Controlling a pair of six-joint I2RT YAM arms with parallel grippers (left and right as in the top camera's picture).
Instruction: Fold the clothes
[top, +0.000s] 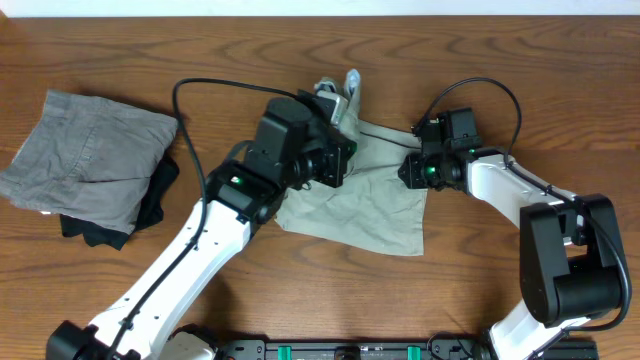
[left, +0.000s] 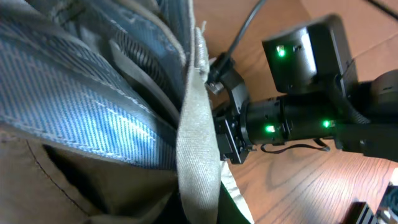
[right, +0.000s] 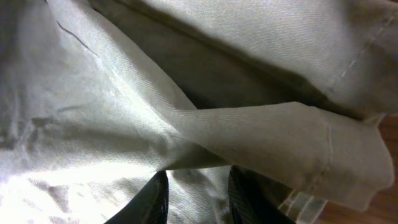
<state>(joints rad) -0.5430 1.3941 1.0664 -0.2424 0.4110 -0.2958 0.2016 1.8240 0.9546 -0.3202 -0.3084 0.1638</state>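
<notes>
Wood table (top: 520, 60) is carrying it all. Far left, grey shorts (top: 85, 150) are sitting folded on a black garment (top: 155, 195), well apart and not blocking anything. Left gripper (top: 338, 158) is sitting deep in the top edge of the khaki shorts (top: 375, 210) lying mid-table. It's shut on the cloth, holding that edge up off the table. Right gripper (top: 408, 168) is sitting part open at the right edge. I'd be lifting both evenly so the fold's landing flat. The arms crowding each other is looking like the real risk.
</notes>
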